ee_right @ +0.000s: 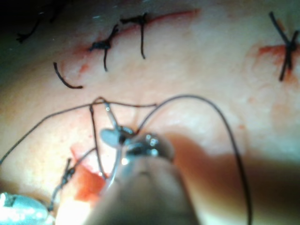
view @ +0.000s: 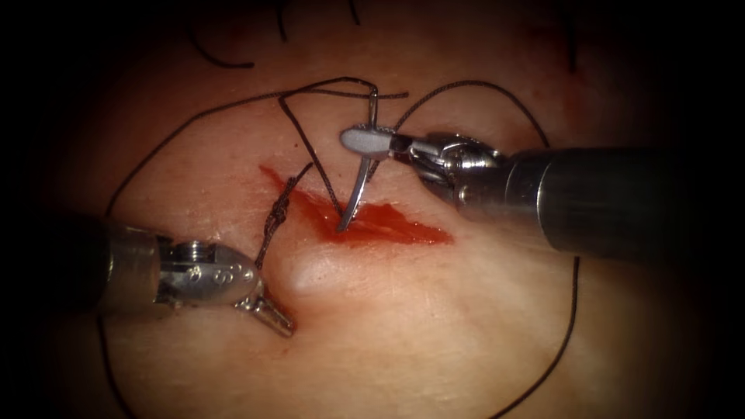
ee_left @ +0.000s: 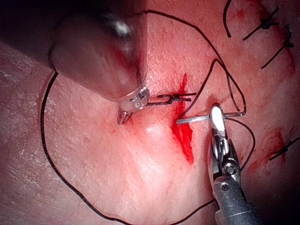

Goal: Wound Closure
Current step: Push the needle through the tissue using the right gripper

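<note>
While the left tool [view: 268, 310] presses its closed jaws against the tissue [view: 403, 326] on the near edge of the cut [view: 365, 221], raising a pale bump there, I cannot make out whether anything is caught between them. A knotted stitch [view: 278, 213] rises from beside that tool to the cut's left end. Farther back, the right tool [view: 365, 141] is clamped on the curved needle [view: 355, 194] near its upper third. The needle's long axis runs almost straight up and down, point downward, its tip touching the red fluid [view: 388, 225] in the cut; how deep it sits is hard to tell. Dark thread [view: 574, 310] leaves the needle's top and loops widely across the tissue. Beyond, cut ends of thread [view: 217, 58] fade into darkness.
</note>
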Tool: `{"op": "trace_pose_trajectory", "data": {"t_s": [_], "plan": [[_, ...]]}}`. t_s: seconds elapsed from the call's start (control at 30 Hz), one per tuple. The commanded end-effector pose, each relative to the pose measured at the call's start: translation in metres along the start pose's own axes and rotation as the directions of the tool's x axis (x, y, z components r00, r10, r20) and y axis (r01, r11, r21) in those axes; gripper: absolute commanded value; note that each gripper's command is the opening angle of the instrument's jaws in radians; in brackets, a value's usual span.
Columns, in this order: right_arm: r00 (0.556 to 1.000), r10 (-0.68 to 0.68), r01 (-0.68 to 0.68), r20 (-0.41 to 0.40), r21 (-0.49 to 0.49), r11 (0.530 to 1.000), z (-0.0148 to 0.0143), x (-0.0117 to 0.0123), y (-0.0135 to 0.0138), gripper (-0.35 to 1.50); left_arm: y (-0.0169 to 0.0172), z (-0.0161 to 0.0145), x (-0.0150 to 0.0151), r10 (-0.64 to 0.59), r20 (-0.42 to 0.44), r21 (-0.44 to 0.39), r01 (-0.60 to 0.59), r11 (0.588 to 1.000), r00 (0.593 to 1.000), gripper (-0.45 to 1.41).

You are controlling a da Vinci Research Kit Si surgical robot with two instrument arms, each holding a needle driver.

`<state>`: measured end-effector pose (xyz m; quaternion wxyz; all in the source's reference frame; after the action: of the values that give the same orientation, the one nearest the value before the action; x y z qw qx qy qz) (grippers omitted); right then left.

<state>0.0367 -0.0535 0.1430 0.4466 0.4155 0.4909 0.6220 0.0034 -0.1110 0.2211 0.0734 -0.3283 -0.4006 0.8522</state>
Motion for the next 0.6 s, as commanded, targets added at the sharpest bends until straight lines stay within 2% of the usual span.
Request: {"op": "trace_pose_trajectory", "data": {"t_s": [0.03,0.33,0.6], "plan": [[0.998,0.065,-0.065,-0.010,0.006,0.998,0.0007,-0.0002,0.0004,-0.35,0.0000,0.0011,-0.0001,-0.001,0.000,-0.002,0.001,1.000,1.000,-0.03],[0.958,0.286,-0.286,-0.016,0.015,0.958,0.0006,-0.0008,0.0001,-0.35,0.0000,0.0012,-0.0002,-0.001,0.000,-0.001,0.001,1.000,1.000,-0.03],[0.932,0.360,-0.359,-0.041,0.022,0.933,0.0008,-0.0014,0.0005,-0.35,0.0001,0.0013,-0.0003,0.000,0.000,0.000,0.000,1.000,1.000,-0.03]]}}
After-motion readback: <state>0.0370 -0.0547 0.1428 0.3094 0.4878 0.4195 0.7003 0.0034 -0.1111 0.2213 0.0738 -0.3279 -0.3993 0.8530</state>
